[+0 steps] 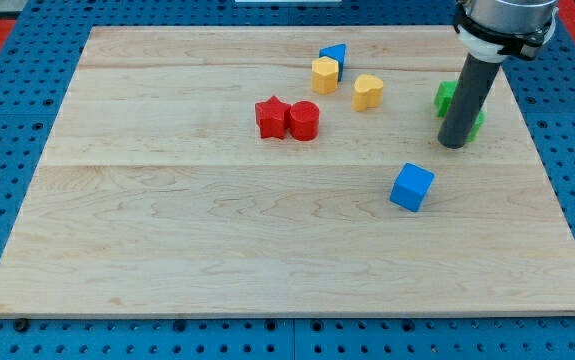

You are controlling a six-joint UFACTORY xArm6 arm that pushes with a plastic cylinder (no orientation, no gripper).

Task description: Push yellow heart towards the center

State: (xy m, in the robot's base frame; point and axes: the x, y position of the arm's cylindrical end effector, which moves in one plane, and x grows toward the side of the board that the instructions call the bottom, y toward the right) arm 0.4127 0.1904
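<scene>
The yellow heart (368,91) lies on the wooden board (217,240), right of centre towards the view's top. My tip (454,142) rests on the board to the heart's right and a little lower, apart from it. The rod stands in front of a green block (448,98), partly hiding it, so its shape is unclear.
A yellow hexagon (324,74) touches a blue triangle (335,54) left of the heart. A red star (271,117) and a red cylinder (304,120) sit side by side near the centre. A blue cube (411,187) lies below my tip.
</scene>
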